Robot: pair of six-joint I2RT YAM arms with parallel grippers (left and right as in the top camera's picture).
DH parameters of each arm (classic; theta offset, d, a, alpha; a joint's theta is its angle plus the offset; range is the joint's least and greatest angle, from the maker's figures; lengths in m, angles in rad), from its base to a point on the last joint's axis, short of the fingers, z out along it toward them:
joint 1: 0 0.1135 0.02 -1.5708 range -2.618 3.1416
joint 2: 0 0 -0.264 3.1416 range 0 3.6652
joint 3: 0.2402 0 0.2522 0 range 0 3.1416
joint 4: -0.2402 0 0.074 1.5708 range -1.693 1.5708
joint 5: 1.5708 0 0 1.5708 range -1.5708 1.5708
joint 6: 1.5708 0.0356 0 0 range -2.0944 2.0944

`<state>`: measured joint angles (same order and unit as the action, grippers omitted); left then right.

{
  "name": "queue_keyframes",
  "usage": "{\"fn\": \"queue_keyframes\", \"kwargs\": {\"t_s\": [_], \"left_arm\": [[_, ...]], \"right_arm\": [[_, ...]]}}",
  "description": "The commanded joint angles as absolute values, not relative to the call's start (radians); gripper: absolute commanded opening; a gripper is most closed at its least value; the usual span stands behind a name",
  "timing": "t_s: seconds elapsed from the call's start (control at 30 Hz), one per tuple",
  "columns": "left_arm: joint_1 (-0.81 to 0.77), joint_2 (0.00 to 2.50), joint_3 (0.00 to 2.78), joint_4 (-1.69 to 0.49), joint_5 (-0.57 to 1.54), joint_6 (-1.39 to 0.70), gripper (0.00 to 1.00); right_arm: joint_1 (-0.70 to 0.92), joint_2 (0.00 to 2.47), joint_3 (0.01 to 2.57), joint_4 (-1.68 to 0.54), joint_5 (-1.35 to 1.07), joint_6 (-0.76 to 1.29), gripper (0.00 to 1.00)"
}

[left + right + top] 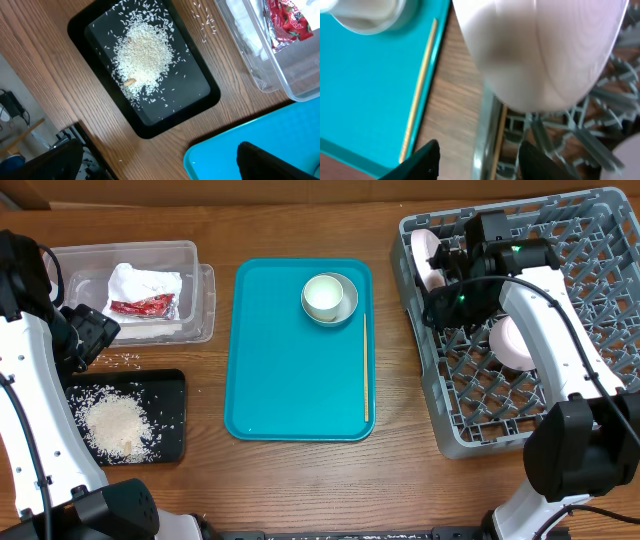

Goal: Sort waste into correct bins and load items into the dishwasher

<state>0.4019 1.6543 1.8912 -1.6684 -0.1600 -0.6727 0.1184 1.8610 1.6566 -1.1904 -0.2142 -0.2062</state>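
The clear tub (196, 300) holds a crumpled napkin (140, 282) and a red wrapper (142, 306); the wrapper also shows in the left wrist view (287, 22). The black tray (172, 418) holds a rice pile (118, 425), which also shows in the left wrist view (145, 52). My left gripper (88, 335) is open and empty above the table (160, 170). A white cup (323, 296) sits in the grey-green bowl (346, 304) on the teal tray. One chopstick (366, 370) lies along its right edge. My right gripper (480, 160) is open over the dish rack's rim (425, 370), with a second chopstick (499, 140) just inside. The plate (540, 50) stands in the rack.
The teal tray (290, 370) lies in the middle. A few rice grains (125, 360) lie on the wood between tub and black tray. A pale bowl (510, 340) sits in the rack under my right arm. The table edge is at the lower left of the left wrist view (80, 135).
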Motion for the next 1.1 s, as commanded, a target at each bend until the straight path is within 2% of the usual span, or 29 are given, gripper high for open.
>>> {"fn": "queue_keyframes", "kwargs": {"t_s": [0.0, 0.1, 0.2, 0.43, 0.63, 0.73, 1.07], "left_arm": [[0.405, 1.658, 1.891, -1.667, -0.163, -0.654, 1.00], [0.405, 1.658, 1.891, -1.667, -0.163, -0.654, 1.00], [0.405, 1.658, 1.891, -1.667, -0.163, -0.654, 1.00], [0.404, 1.661, 1.891, -1.667, -0.163, -0.654, 1.00], [0.405, 1.661, 1.891, -1.667, -0.163, -0.654, 1.00], [0.405, 1.661, 1.891, -1.666, -0.163, -0.654, 1.00], [0.405, 1.661, 1.891, -1.667, -0.163, -0.654, 1.00]], "right_arm": [[0.117, 1.861, 1.673, -1.147, -0.265, -0.143, 0.45], [0.118, 1.861, 1.673, -1.099, -0.278, -0.100, 0.34], [0.118, 1.861, 1.668, -1.059, -0.328, -0.100, 0.28], [0.118, 1.862, 1.629, -0.988, -0.320, -0.072, 0.22], [0.118, 1.863, 1.628, -0.939, -0.149, 0.046, 0.17], [0.118, 1.863, 1.629, -0.937, -0.121, 0.060, 0.09], [0.176, 1.847, 1.717, -0.966, -0.176, 0.066, 0.06]]}}
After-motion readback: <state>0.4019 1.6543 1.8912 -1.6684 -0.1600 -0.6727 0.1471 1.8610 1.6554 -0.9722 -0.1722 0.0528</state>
